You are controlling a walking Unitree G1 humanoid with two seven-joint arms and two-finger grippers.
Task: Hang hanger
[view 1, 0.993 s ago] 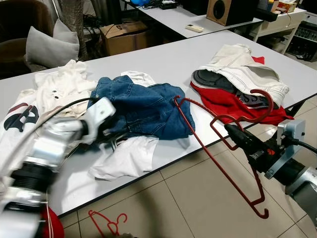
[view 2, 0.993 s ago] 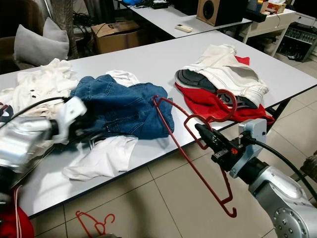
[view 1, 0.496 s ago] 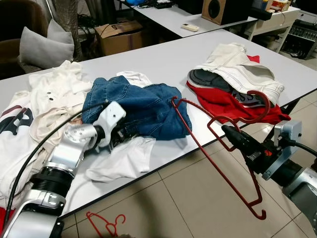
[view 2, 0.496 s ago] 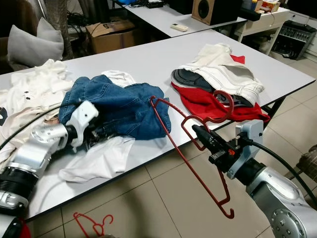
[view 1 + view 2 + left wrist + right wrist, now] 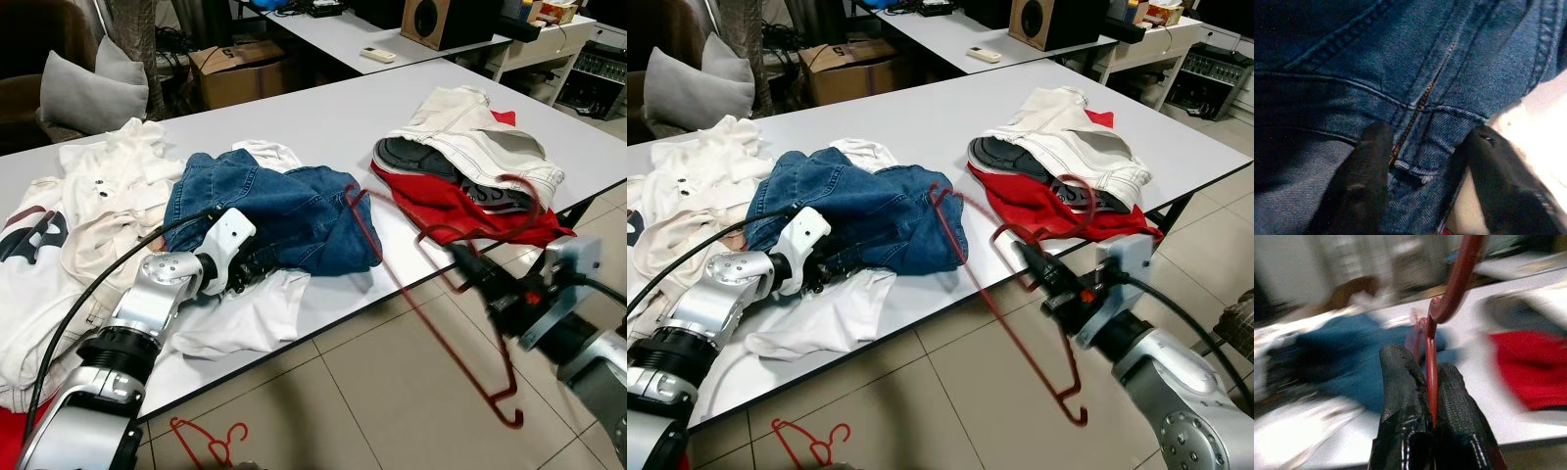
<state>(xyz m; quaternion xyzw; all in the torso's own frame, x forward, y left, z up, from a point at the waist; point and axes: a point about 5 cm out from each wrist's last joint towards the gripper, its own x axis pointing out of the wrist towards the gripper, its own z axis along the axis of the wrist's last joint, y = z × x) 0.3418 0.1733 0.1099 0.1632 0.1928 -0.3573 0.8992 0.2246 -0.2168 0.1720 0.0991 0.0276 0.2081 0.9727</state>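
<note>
A thin red wire hanger point(image 5: 351, 192) hangs tilted off the table's front edge, blurred by motion. My right gripper point(image 5: 468, 267) is shut on the hanger point(image 5: 1431, 363) near its hook point(image 5: 1455, 286). My left gripper point(image 5: 251, 270) lies on the table at the near edge of the crumpled blue jeans point(image 5: 284, 211). Its fingers point(image 5: 1364, 186) stand open, with the jeans' zipper fly point(image 5: 1420, 105) and waistband between them, pressed into the denim.
On the long white table point(image 5: 323, 117) lie white shirts point(image 5: 93, 191) at the left, a white garment point(image 5: 245, 315) under the jeans and a red-and-cream pile point(image 5: 470, 162) at the right. Another red hanger point(image 5: 208, 438) lies on the tiled floor by the table's edge.
My left gripper has moved down and to the right, up against the edge of the jeans. My right gripper still holds the hanger, which now swings and blurs.
</note>
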